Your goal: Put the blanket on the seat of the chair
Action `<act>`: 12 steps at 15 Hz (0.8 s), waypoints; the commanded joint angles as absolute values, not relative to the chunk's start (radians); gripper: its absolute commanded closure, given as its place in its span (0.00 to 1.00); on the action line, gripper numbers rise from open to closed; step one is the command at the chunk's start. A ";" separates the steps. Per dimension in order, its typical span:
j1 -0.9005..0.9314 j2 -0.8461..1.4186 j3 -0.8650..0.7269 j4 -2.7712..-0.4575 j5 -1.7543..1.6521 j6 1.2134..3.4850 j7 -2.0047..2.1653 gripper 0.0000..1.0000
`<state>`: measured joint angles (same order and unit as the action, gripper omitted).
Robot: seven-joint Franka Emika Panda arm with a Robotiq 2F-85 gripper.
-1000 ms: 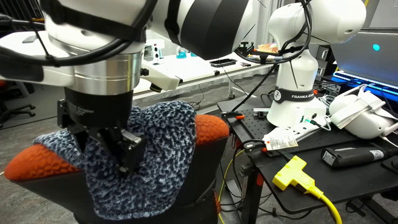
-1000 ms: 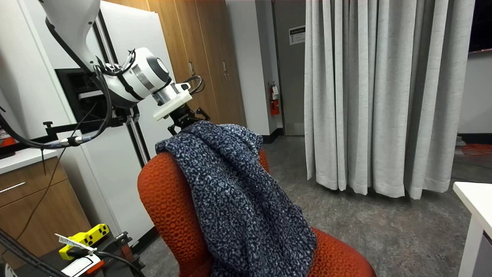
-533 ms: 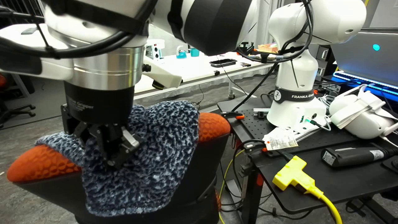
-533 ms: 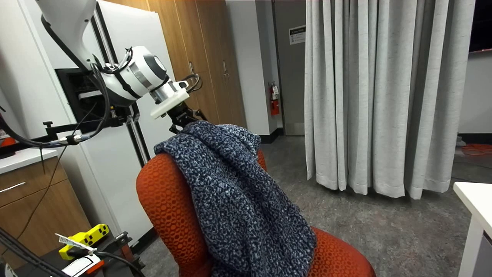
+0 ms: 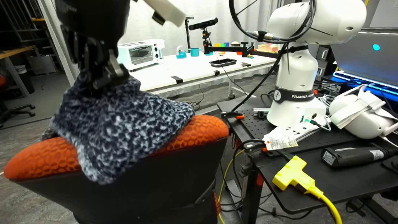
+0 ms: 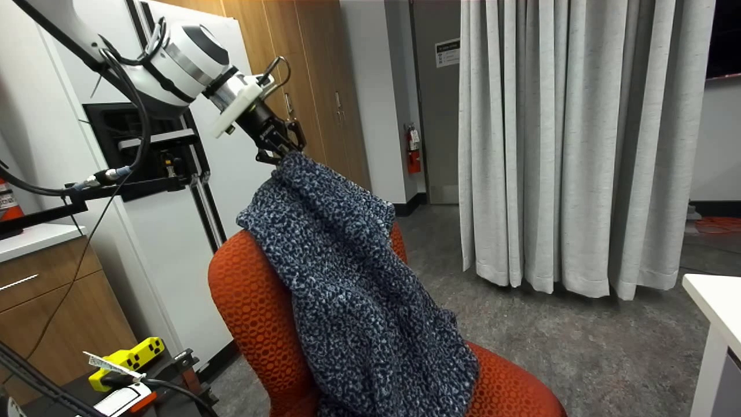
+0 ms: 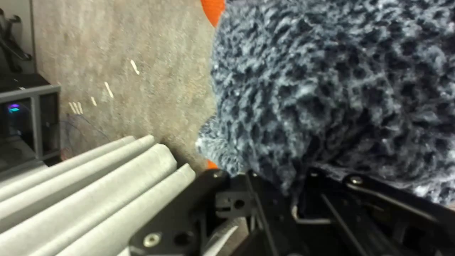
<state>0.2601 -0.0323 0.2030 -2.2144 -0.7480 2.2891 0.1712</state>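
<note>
The mottled navy and white blanket [image 5: 118, 124] drapes over the orange backrest of the chair [image 5: 202, 132], its top drawn up into a peak. My gripper [image 5: 98, 88] is shut on that peak, above the backrest's top edge. In an exterior view the front of the blanket [image 6: 359, 278] hangs down the backrest onto the rear of the orange seat [image 6: 515, 385]. In the wrist view a pinched fold of blanket [image 7: 312, 89] runs between the fingers of my gripper [image 7: 295, 192]; the fingertips are partly buried in the cloth.
Beside the chair is a black cart [image 5: 335, 183] carrying the arm's base [image 5: 293, 102], a yellow power connector [image 5: 293, 174] and a white headset [image 5: 360, 115]. Behind stands a white table [image 5: 192, 70] with a toaster oven [image 5: 141, 54]. A grey curtain [image 6: 567, 145] hangs beyond the chair.
The gripper has gone from open over the blanket to shut on it and has risen. The held part is lifted, and the flap behind the backrest hangs shorter.
</note>
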 commanded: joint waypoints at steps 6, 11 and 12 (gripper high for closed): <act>0.129 -0.301 0.171 -2.330 -0.902 2.060 0.322 0.98; 0.054 -0.281 0.112 -2.359 -0.918 2.072 0.398 0.68; 0.048 -0.270 0.104 -2.363 -0.911 2.080 0.407 0.67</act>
